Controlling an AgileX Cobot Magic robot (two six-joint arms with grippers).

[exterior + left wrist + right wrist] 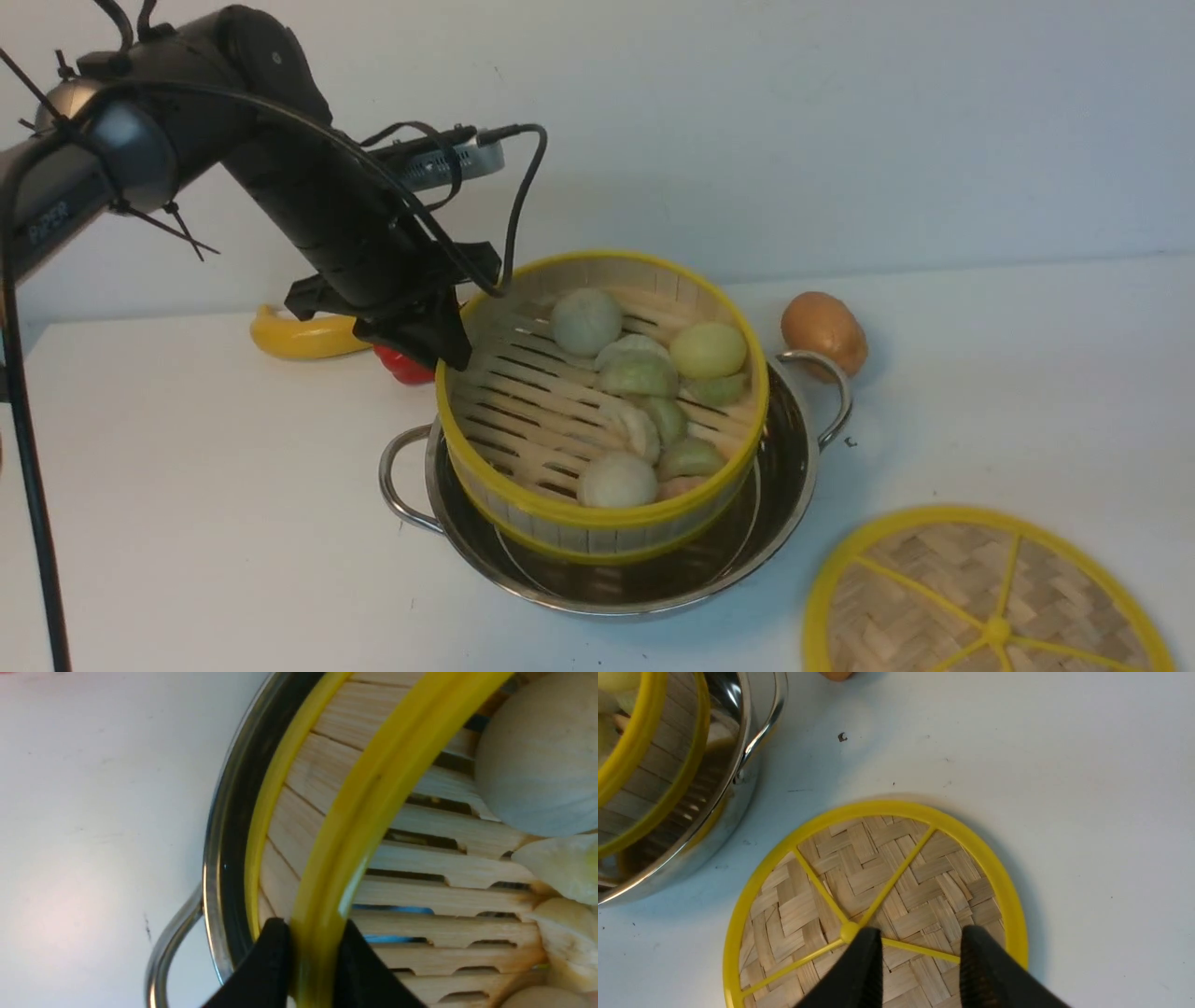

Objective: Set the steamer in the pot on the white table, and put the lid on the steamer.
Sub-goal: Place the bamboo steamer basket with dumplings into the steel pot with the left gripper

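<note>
While the left gripper (310, 933) pinches its yellow rim, the round bamboo steamer (532, 401) of pale dumplings (586, 320) tilts partly inside the wide shiny steel pot (653, 597), centre frame on the white table (187, 485). Levelling it before release should seat it flat. Lower right, the right gripper (920, 947) hovers spread above the flat woven-bamboo lid (887, 868).

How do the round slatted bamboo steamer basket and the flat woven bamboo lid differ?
The steamer is a deep basket holding dumplings; the lid is a flat spoked disc. The steamer sits in the shiny steel pot, rim pinched by the left gripper; the lid lies ungripped on the white table. Both have yellow rims.
</note>
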